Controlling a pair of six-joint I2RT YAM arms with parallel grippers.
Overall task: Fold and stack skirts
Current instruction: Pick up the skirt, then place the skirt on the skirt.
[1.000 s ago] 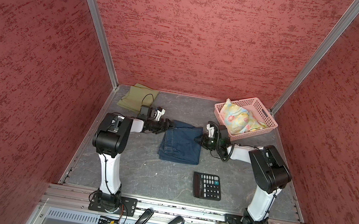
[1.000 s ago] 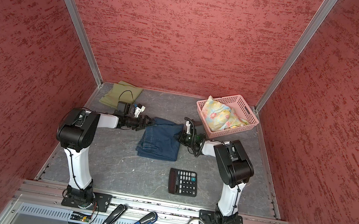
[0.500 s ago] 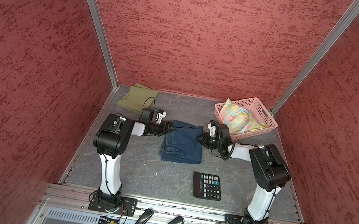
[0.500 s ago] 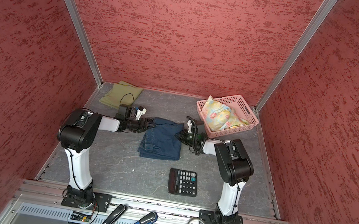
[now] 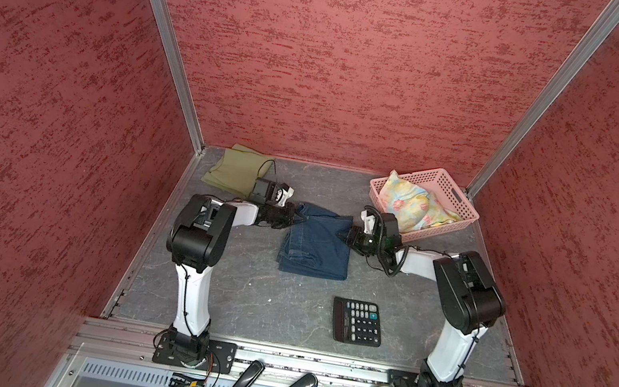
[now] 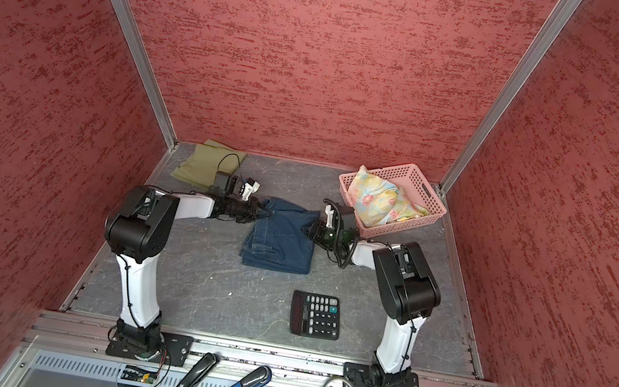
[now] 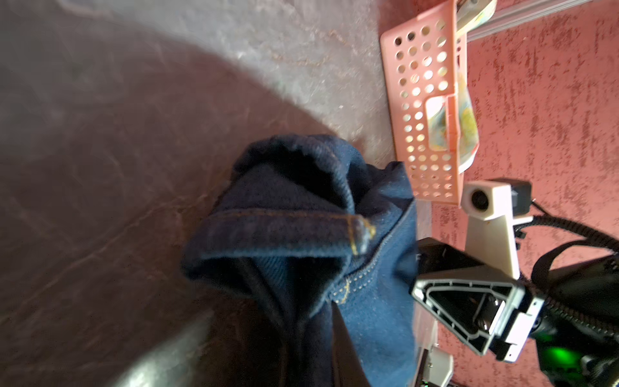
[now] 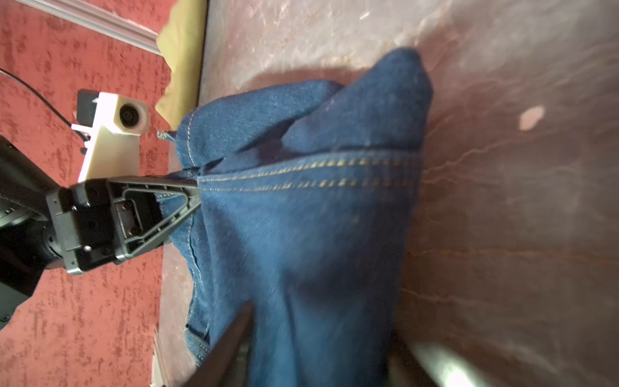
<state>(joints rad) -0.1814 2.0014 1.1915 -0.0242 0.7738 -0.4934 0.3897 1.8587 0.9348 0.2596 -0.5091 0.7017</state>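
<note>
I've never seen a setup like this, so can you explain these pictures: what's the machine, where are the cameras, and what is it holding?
It is a robot with two arms on a grey table inside red walls. Each arm ends in a gripper, a two-fingered clamp. Two pictures come from a camera pair overhead, looking down on everything. The other two come from cameras on the arms' wrists, so they are close-ups. On the table lie a denim skirt, a green skirt in a far corner, a calculator, and a basket with a flowered skirt in it. The left gripper is shut on one far corner of the denim skirt. The right gripper is at the opposite far corner, its jaws apart with denim between them.
</note>
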